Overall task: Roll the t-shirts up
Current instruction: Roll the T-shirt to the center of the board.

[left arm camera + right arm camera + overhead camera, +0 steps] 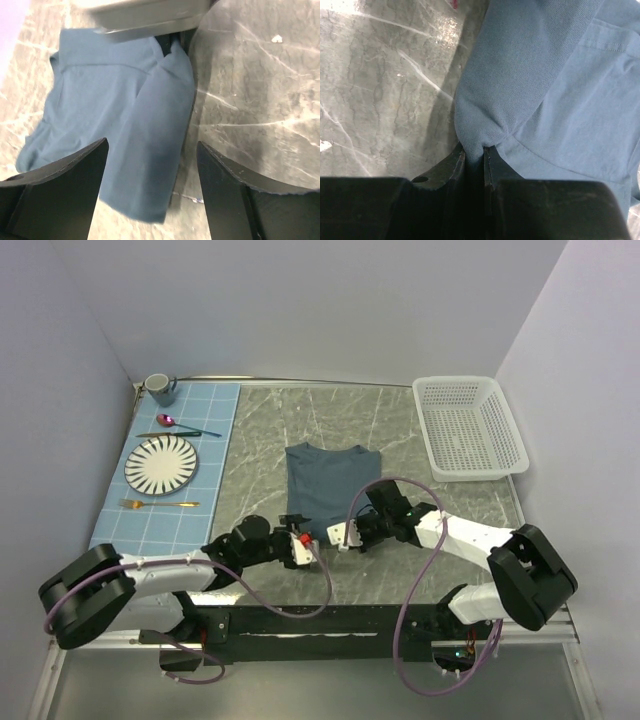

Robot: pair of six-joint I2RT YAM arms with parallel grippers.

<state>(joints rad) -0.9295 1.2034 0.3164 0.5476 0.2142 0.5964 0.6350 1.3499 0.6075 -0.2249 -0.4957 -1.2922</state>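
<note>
On the worktop (400, 420), right of the placemat (215, 475): I see the t-shirt (330, 480), dark slate-blue. It lies flat with its sides folded in and its collar at the far edge, near the placemat's right border but apart from it.
Left gripper (297, 544): it sits just off the placemat's near right corner, at the t-shirt's near left corner. On my left wrist feed the fingers (75, 175) stand wide apart and hold nothing. The folded cloth lies below the gap.
Right gripper (343, 535): it is further right of the placemat than the left gripper, at the t-shirt's near edge. On my right wrist feed the jaws are all but closed, and a small ridge of the blue fabric is pinched between the fingertips (451, 164).
Plate (161, 464): striped, it rests on the placemat.
Basket (432, 430): white, it stands well apart from the placemat, far to its right beyond the t-shirt.
</note>
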